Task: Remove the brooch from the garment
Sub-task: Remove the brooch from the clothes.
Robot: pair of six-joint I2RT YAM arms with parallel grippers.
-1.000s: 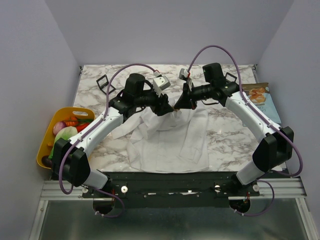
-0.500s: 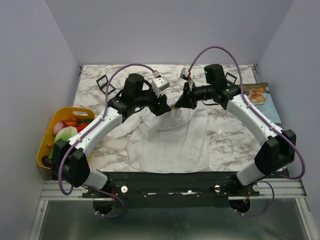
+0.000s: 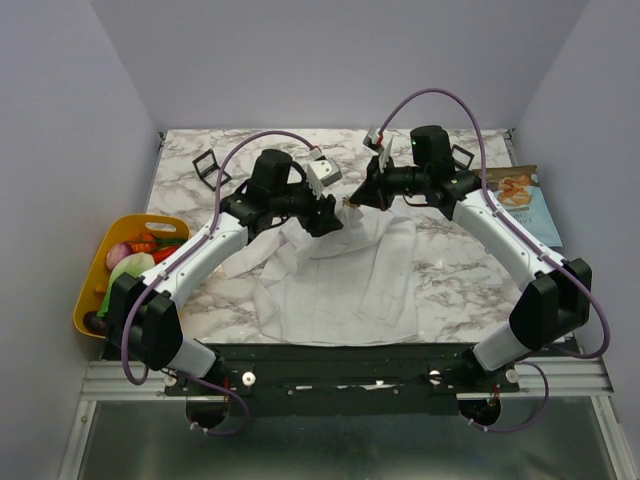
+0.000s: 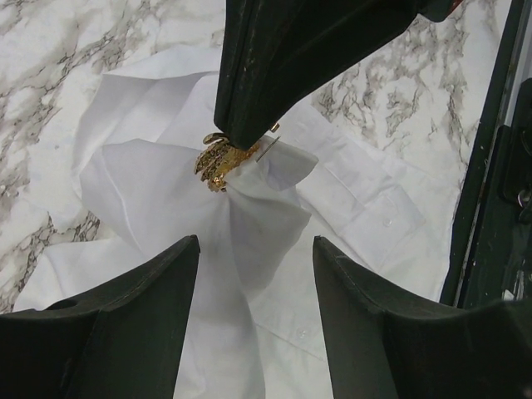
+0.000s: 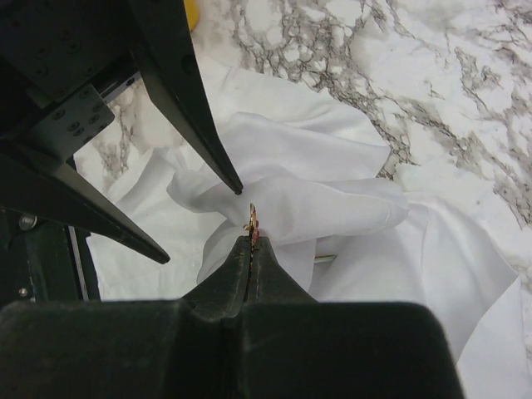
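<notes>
The shirt (image 3: pixel 340 285) lies flat in the middle of the table (image 3: pixel 460 270), with its bottom at the near edge and its collar toward the far edge. The brooch (image 4: pixel 216 160) is up at the collar end. It is very small and looks gold from here.

The right gripper (image 5: pixel 252 241) has its fingers pressed together on the brooch. The white cloth under it is pulled up into a little tent, and a thin pin (image 4: pixel 271 148) sticks out beside the brooch. So I think the pin is not out of the shirt yet. The pulling-off step is going on now.

The left gripper (image 4: pixel 253 245) hangs just beside the tent. Its fingers (image 4: pixel 166 283) are apart, one on each side of the cloth, and they hold nothing.

Next, I think the left fingers need to close on the cloth just under the brooch and keep it down. Then the right arm can slide the brooch away along the pin. The cloth is thin, so a slow, soft pull is best, or it may tear or just lift up with the brooch.
</notes>
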